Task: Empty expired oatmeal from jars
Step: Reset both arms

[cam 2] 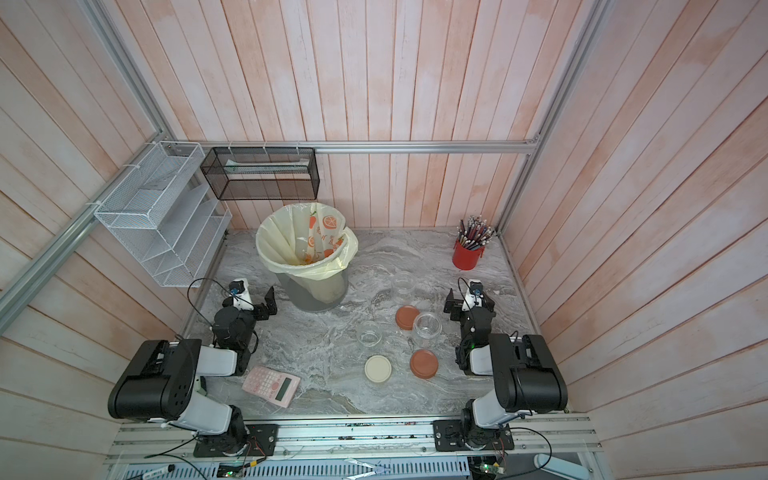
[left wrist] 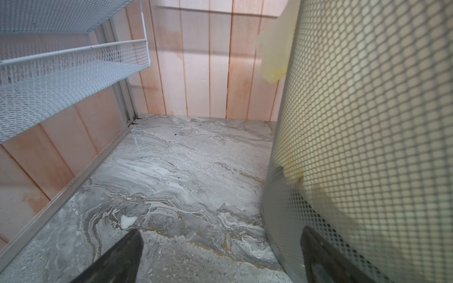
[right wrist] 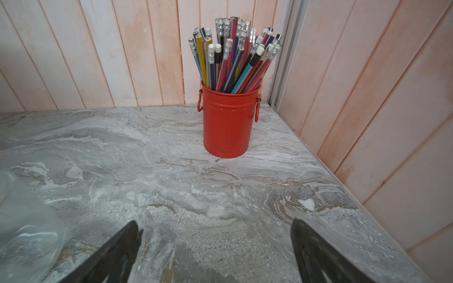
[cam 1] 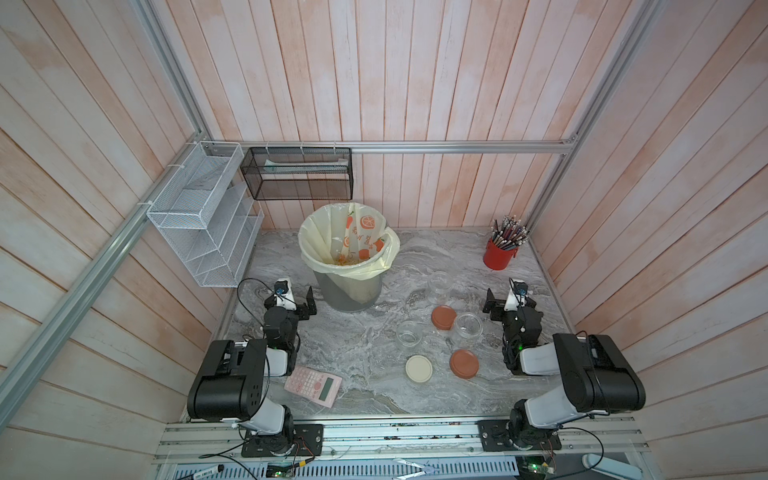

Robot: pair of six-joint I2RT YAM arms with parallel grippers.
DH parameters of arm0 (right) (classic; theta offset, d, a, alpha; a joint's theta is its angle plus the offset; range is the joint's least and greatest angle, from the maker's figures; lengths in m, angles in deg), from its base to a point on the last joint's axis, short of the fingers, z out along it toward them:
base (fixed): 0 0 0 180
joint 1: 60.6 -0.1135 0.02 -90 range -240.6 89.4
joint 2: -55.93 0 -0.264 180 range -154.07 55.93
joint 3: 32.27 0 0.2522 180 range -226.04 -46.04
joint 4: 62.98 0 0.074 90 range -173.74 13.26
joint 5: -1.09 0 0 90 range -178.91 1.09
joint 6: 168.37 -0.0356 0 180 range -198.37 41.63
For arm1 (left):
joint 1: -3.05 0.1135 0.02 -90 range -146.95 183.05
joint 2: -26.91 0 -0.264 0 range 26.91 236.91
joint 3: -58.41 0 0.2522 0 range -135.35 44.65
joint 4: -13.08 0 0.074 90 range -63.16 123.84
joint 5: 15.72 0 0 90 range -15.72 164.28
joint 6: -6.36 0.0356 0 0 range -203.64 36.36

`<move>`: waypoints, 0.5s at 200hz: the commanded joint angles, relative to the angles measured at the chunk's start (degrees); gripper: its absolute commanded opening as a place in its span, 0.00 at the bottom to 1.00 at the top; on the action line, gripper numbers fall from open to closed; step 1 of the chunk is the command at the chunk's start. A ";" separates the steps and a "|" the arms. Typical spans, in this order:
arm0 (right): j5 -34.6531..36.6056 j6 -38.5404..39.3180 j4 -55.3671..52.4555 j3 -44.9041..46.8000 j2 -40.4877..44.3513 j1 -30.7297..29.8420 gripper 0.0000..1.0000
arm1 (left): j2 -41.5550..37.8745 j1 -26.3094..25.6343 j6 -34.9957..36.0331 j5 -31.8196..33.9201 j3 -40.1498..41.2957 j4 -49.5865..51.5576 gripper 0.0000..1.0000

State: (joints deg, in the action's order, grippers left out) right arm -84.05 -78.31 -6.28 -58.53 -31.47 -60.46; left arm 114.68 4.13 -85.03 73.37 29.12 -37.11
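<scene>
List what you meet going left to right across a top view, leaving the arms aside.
White wire rack → bin → cream lid → nearer orange lid → red pencil cup. Things that overlap these sideways are left out.

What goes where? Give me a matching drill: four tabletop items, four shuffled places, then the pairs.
1 calculator
2 pencil cup
3 cream lid
4 bin

a far right corner
b near edge, left side
c by back wall, left of centre
d flat, just in front of a lidless jar

Pairs: 1-b, 2-a, 3-d, 4-c
</scene>
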 commanded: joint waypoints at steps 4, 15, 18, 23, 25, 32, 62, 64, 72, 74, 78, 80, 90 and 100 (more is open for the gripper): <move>-2.63 1.50 6.57 3.78 1.50 -0.28 0.98 | 0.10 0.20 2.51 -5.52 2.20 -4.75 1.00; -2.52 1.85 10.64 6.06 1.68 -0.64 0.98 | -0.24 0.16 2.91 -6.41 4.68 -8.53 1.00; -2.64 1.97 11.55 6.75 1.74 -0.67 0.98 | -0.27 0.15 3.01 -6.65 5.37 -10.13 1.00; -2.92 2.13 13.44 7.70 1.79 -0.69 0.98 | -0.33 0.20 3.17 -6.99 6.65 -12.34 1.00; -3.02 2.18 14.31 8.20 1.72 -0.74 0.98 | -0.39 0.18 3.19 -7.13 7.14 -12.83 1.00; -3.18 2.24 17.17 9.61 1.51 -0.67 0.98 | -0.07 0.17 3.31 -7.42 8.77 -16.83 1.00; -0.61 1.36 22.28 11.64 0.36 -0.75 0.98 | 1.19 0.19 2.89 -6.52 10.68 -21.81 1.00; -0.17 1.22 21.37 11.20 0.49 -0.69 0.98 | 1.07 0.20 2.86 -6.42 10.43 -21.06 1.00; 0.63 0.88 16.36 9.04 1.34 -0.67 0.98 | 0.14 0.15 2.80 -6.22 8.83 -16.83 1.00; 0.73 0.84 15.12 8.42 1.59 -0.67 0.98 | -0.07 0.15 2.84 -6.21 8.38 -15.66 1.00; 0.69 0.75 11.70 7.13 1.93 -0.69 0.98 | -0.38 0.15 2.98 -6.37 7.44 -13.49 1.00; 0.52 0.78 10.44 6.38 1.96 -0.70 0.98 | -0.46 0.15 3.04 -6.45 6.96 -12.66 1.00; -0.26 1.08 6.04 3.44 1.13 -0.68 0.98 | -0.18 0.16 3.22 -6.91 4.97 -9.67 1.00; -0.31 1.07 0.54 0.12 0.67 -0.63 0.98 | -0.03 0.20 2.89 -6.35 3.32 -6.48 1.00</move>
State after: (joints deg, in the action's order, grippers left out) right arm -84.92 -76.89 5.41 -51.95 -30.33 -60.92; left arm 115.03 4.11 -82.69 67.36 36.48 -50.13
